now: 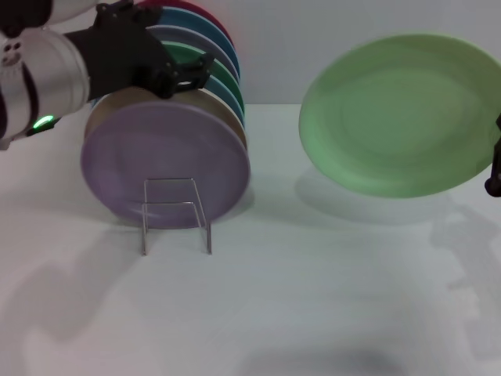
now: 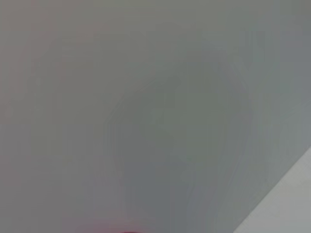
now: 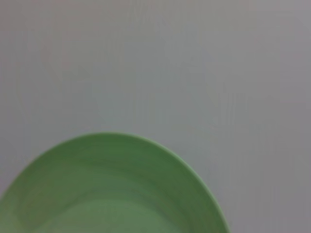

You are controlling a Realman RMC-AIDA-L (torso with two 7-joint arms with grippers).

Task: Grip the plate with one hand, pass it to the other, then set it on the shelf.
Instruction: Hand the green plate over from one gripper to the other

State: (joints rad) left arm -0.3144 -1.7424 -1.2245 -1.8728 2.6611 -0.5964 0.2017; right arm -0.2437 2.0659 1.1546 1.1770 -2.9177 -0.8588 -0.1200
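The light mint-green plate (image 1: 399, 113) hangs tilted in the air at the right, above the white table, with its shadow beneath it. My right gripper (image 1: 495, 168) shows only as a dark part at the right edge, shut on the plate's rim. The plate's rim also shows in the lower left of the right wrist view (image 3: 112, 189). The clear wire shelf (image 1: 176, 213) stands at the left with its looped front towards me. My left gripper (image 1: 186, 76) hovers over the top of the plates that lean in the shelf, far from the mint plate.
A lilac plate (image 1: 160, 160) leans at the front of the shelf, with beige, darker green (image 1: 215, 66), blue and red plates stacked behind it. The white table (image 1: 313, 298) stretches in front. The left wrist view shows only grey blur.
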